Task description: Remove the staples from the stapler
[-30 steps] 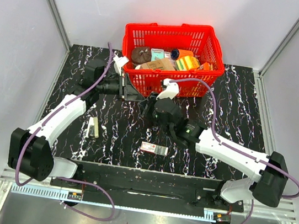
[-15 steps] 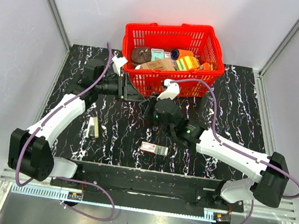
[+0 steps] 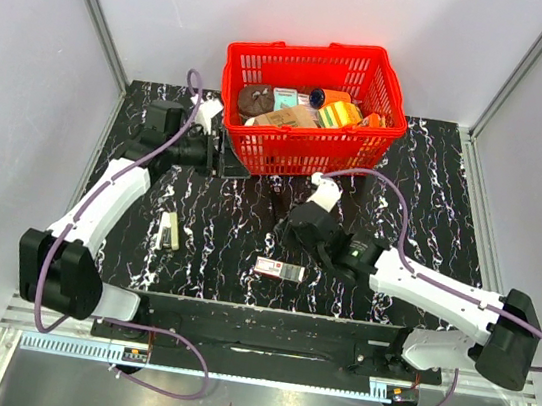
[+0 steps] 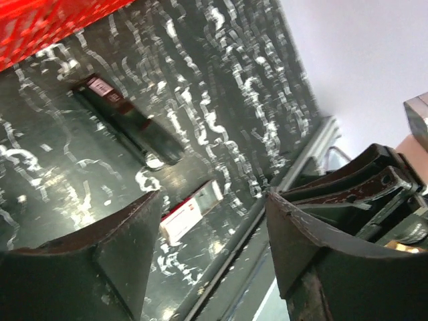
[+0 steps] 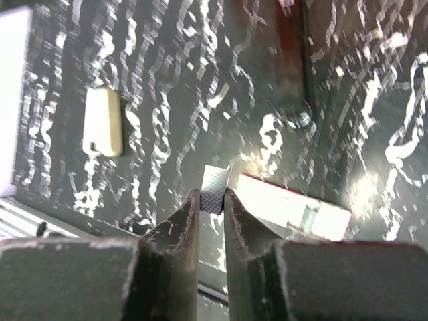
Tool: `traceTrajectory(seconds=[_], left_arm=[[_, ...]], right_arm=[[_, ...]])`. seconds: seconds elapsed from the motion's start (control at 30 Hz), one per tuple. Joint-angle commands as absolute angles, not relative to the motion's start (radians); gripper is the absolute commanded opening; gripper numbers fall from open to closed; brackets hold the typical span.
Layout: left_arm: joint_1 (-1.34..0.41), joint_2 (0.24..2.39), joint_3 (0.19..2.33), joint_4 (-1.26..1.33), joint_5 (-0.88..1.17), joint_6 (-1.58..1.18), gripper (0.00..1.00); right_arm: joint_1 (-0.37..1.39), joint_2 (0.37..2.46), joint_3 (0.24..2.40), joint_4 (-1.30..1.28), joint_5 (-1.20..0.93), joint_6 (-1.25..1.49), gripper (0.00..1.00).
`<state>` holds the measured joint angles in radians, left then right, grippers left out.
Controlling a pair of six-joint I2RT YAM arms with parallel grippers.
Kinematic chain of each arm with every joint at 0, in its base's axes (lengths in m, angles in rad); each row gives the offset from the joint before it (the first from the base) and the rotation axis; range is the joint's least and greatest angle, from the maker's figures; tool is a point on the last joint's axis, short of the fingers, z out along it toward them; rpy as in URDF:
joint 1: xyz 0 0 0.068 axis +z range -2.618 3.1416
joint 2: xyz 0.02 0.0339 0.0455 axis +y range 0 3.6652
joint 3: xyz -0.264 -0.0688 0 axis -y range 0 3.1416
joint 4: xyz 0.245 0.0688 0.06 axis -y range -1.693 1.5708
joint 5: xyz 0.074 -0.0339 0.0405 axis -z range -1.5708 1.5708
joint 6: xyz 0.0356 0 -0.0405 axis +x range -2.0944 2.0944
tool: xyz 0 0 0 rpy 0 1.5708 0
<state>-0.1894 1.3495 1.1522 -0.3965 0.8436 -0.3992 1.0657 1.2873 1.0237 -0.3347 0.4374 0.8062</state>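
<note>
The right gripper (image 5: 212, 198) is pinched nearly closed on a short grey strip of staples (image 5: 215, 183), which stands upright between the fingertips just above the table (image 5: 167, 60). The left gripper (image 4: 214, 200) is spread wide with nothing between its fingers. It hangs at the left end of the red basket (image 3: 298, 151).

Only the right wrist view shows the staples. From above, the right gripper (image 3: 287, 234) hides them, and the left wrist view misses them altogether. The stapler (image 3: 277, 202) is hard to pick out from above, black on the black marbled table, lying between the basket and the right gripper. The left wrist view shows the stapler (image 4: 130, 120) plainly, as a slim dark bar with a small label at one end. The right wrist view catches only part of its length (image 5: 291, 67). The things heaped in the basket can be seen only from above.

There are two arms, one stapler, one basket, one strip of staples, one small red-and-white box (image 3: 277, 268) and one cream oblong object (image 3: 173, 235).

The stapler lies flat with its long axis running near to far. Its labelled end points at the basket and its other end points at the box, which lies just nearer. The cream object lies well to the left.
</note>
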Motion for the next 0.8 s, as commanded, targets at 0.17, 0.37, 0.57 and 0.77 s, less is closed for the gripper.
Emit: traceTrajectory(seconds=[0.17,0.37,0.57,0.77], left_arm=[[-0.245,1.378,1.094,-0.506,0.621,-0.029,0.65],[-0.299,1.364,1.037,-0.506,0.548,0.061,0.64],[-0.311,1.378,1.029,-0.515,0.555,0.064,0.63],[-0.324,1.364,1.023,-0.514,0.557,0.067,0.63]], right_arm=[[1.063,1.310,0.902,-0.564,0.341,1.054,0.07],[1.063,1.361,0.877,-0.575,0.313,1.080,0.07],[1.063,1.445,0.916,-0.587,0.311,1.062,0.07],[1.063,1.503,0.933,-0.591,0.322,1.049,0.07]])
